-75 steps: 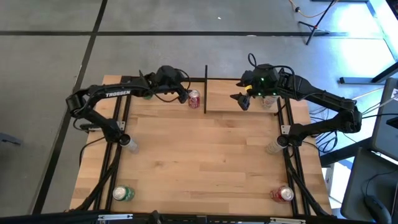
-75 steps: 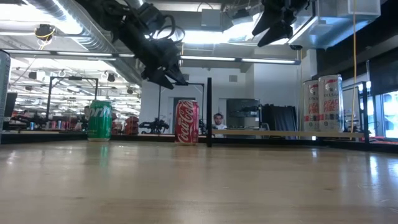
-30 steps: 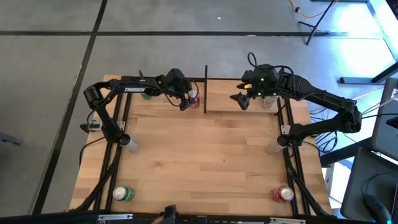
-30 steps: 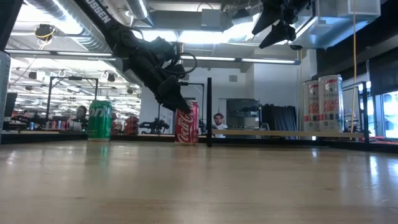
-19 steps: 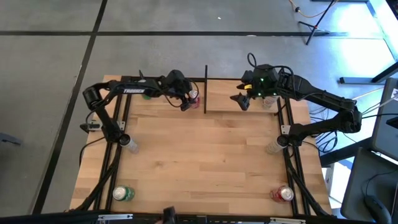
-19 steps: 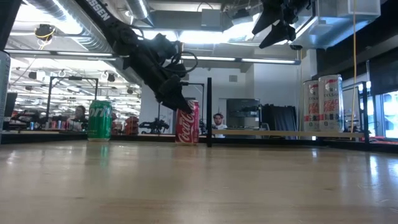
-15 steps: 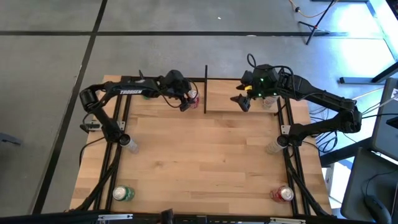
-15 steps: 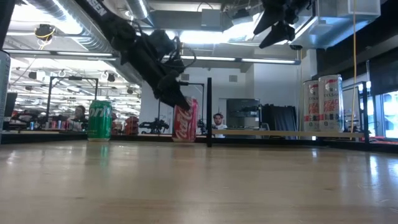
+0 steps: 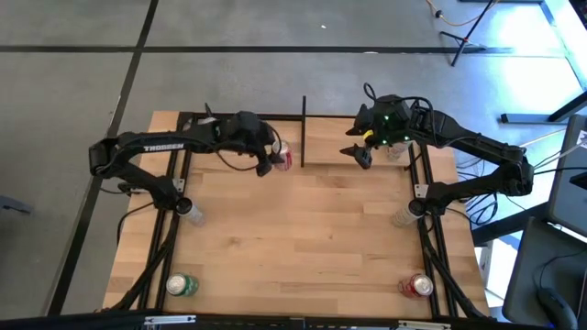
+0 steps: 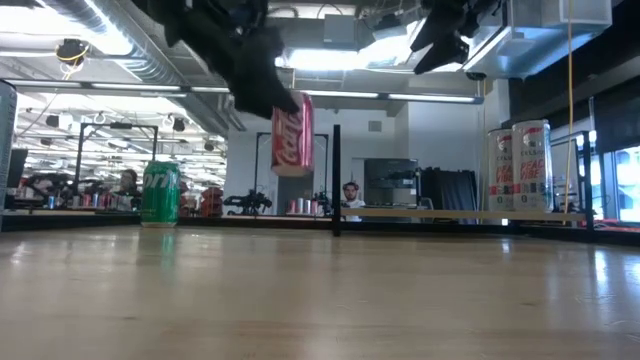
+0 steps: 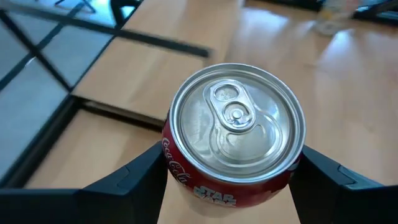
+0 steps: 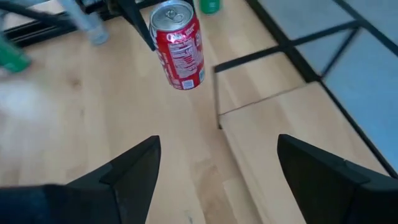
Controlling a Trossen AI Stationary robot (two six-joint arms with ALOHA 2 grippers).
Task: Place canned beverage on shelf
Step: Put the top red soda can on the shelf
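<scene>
A red cola can [image 10: 292, 135] hangs in the air over the table's far part, just left of the black post [image 9: 303, 128] at the shelf's end. My left gripper [image 9: 272, 159] is shut on the can [image 11: 235, 124]. The shelf [image 9: 353, 147] is a light-wood board framed by black bars, with two silver cans [image 10: 520, 165] standing on its right end. My right gripper [image 9: 359, 151] hovers open above the shelf, nothing between its fingers [image 12: 134, 168]; its wrist view shows the red can [image 12: 180, 43] off the table. My left gripper pinches the can's upper side wall [image 11: 171, 165], just under the rim, between its two fingers, one on each opposite side [image 11: 292, 171]. The fingers come slanting down from the table's left. The can is lifted clear of the table, about upright, its top up.
A green can [image 10: 160, 193] stands on the table's far left. Another green can [image 9: 182, 285] and a red can [image 9: 420, 286] stand at the near corners. Black frame bars [image 9: 174, 183] run along both table sides.
My left gripper has taken hold of the red can, which stood on the table by the post, and lifted it clear. The can tipped slightly as it left the table, then rose and came a little toward the table's near side.
</scene>
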